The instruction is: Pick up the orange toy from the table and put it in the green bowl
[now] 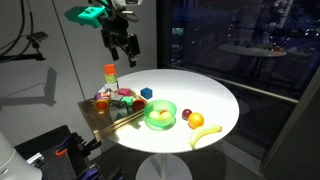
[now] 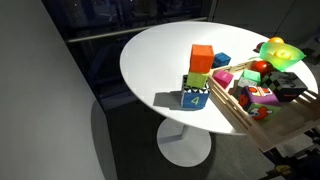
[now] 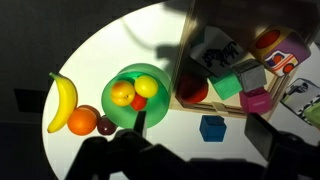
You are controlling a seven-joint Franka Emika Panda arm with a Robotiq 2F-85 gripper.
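Orange toy (image 1: 196, 120) on the white surface (image 1: 215, 92), right of centre in an exterior view, right against the banana (image 1: 205, 134) just below it, with a dark red piece (image 1: 186, 113) at its upper left. Green bowl (image 1: 161, 116) just left of that cluster, near the toy but apart from it. Jaws high in the upper left of the same view, well above the surface, spread wide with nothing between them. Beneath them a stack of blocks (image 1: 110, 75) at the far corner of a wooden tray (image 1: 98, 120). Toy well apart from the jaws, down and to the right, with the bowl between the two. Blue cube (image 1: 146, 92) alone on the surface, just above the bowl.

In the wrist view, orange toy (image 3: 84, 121) at lower left, tucked between banana (image 3: 63, 100) on its left and dark red piece (image 3: 106, 125) on its right. Green bowl (image 3: 150, 72) at centre, with a yellow piece (image 3: 122, 93) and a red piece (image 3: 146, 88) inside. Jaws here only as dark blurred shapes along the bottom edge, far apart. Toy up and to the left of them, outside the gap. Blue cube (image 3: 211, 127) to the right of the bowl, tray filling the upper right.

In an exterior view, green bowl (image 2: 285, 55) at the upper right edge, stack of blocks (image 2: 200, 78) at centre.
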